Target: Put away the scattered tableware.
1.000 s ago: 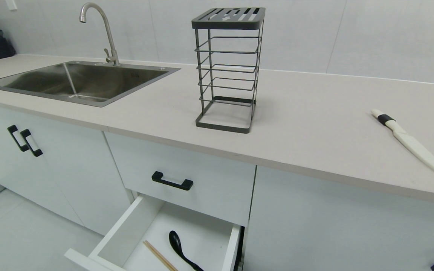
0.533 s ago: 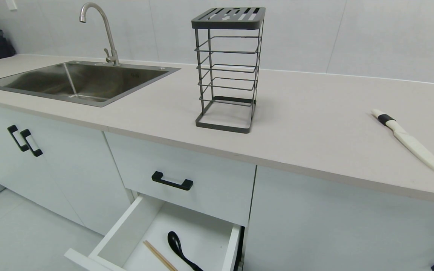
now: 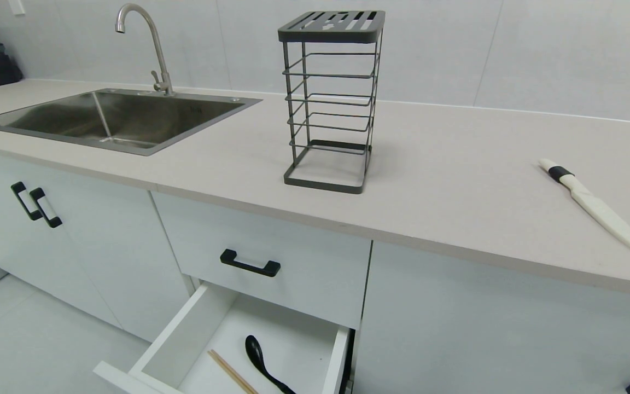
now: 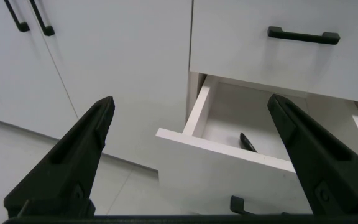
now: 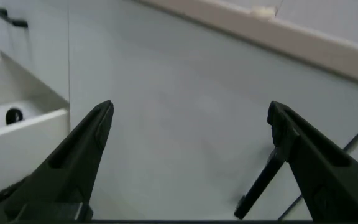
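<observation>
A white knife (image 3: 594, 207) with a black band lies flat on the counter at the right, its tip near the front edge. A dark wire knife rack (image 3: 330, 101) stands upright mid-counter. Below it, a white drawer (image 3: 184, 334) is pulled out, with a black spoon (image 3: 257, 355) and wooden chopsticks (image 3: 230, 372) inside. My left gripper (image 4: 191, 106) is open and holds nothing, low down in front of the drawer (image 4: 222, 149), where the spoon (image 4: 247, 142) peeks over the front wall. My right gripper (image 5: 191, 109) is open with nothing in it, facing the white cabinet front beside the drawer (image 5: 23, 134).
A steel sink (image 3: 129, 117) with a tall faucet (image 3: 151, 38) occupies the counter's left. A closed drawer with a black handle (image 3: 249, 264) sits above the pulled-out one. Cabinet doors with black handles (image 3: 36, 203) are at the left. Pale floor lies below.
</observation>
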You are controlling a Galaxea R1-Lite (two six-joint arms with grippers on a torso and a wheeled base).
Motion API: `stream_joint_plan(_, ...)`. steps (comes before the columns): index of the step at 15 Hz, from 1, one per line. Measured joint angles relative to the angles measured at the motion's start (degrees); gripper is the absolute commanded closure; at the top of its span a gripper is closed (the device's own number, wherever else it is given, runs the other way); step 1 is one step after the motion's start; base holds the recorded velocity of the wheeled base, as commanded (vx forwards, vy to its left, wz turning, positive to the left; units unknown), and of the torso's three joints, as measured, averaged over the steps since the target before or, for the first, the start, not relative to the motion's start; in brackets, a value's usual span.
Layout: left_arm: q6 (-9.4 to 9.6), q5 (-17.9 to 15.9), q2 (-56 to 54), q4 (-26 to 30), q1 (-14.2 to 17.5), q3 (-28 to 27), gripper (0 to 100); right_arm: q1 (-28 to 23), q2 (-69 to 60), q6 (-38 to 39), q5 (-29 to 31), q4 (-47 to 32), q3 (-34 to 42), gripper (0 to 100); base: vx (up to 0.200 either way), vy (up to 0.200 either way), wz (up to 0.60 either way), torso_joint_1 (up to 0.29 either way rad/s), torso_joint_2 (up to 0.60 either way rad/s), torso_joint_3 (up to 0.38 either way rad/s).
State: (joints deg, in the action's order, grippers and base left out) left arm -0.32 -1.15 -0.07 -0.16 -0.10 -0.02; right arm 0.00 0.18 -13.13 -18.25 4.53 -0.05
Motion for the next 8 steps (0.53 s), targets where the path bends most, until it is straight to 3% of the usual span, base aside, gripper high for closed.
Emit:
stream_joint_plan(2,0.27,-0.8,0.0,0.0,0.0,0.0,0,0.0,0.0,0.5,1.5,-0.1,0.0,0,0.000,0.000,0.00,0.000,0.00,0.000)
stream_joint_plan(5,0.80,-0.2,0.0,-0.4,0.1,0.0,0,0.0,0.0,3.0,9.3,-0.4,0.0,0,0.000,0.000,0.00,0.000,0.00,0.000)
stream_joint_plan(8,-0.74,-0.4,0.0,-8.3,0.1,-2.2,0,0.0,0.0,12.6,16.4,-5.0,0.0,0,0.000,0.000,0.00,0.000,0.00,0.000)
